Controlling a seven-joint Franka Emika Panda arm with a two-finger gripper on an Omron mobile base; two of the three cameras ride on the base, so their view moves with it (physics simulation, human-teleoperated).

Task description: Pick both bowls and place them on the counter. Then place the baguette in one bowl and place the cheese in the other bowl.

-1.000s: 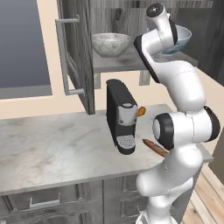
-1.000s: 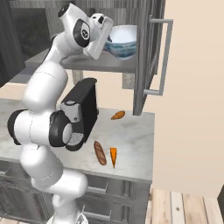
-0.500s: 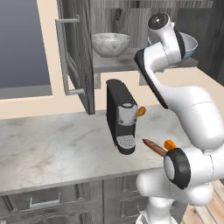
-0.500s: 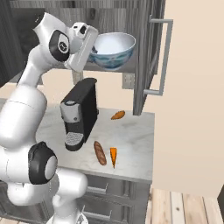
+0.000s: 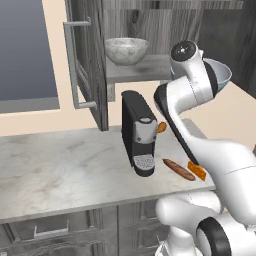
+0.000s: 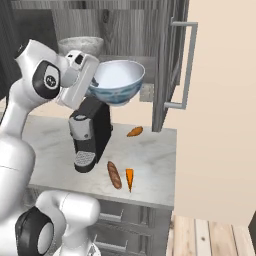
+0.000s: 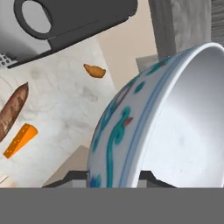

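1. A black coffee machine [image 5: 139, 134] stands upright, its silver front facing the room.
2. A small orange-brown lump [image 6: 134, 132] lies behind the machine, near the wall.
3. A grey wooden cabinet door [image 5: 88, 60] hangs open, its long metal handle [image 6: 184, 65] vertical.
4. A plain grey shelf [image 5: 145, 68] sits inside the cabinet.

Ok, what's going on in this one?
The arm's claw is shut on the rim of the blue-patterned bowl and holds it in the air above the counter, by the coffee machine. The marbled bowl sits on the cabinet shelf. The baguette and cheese lie on the counter, not yet in any bowl.
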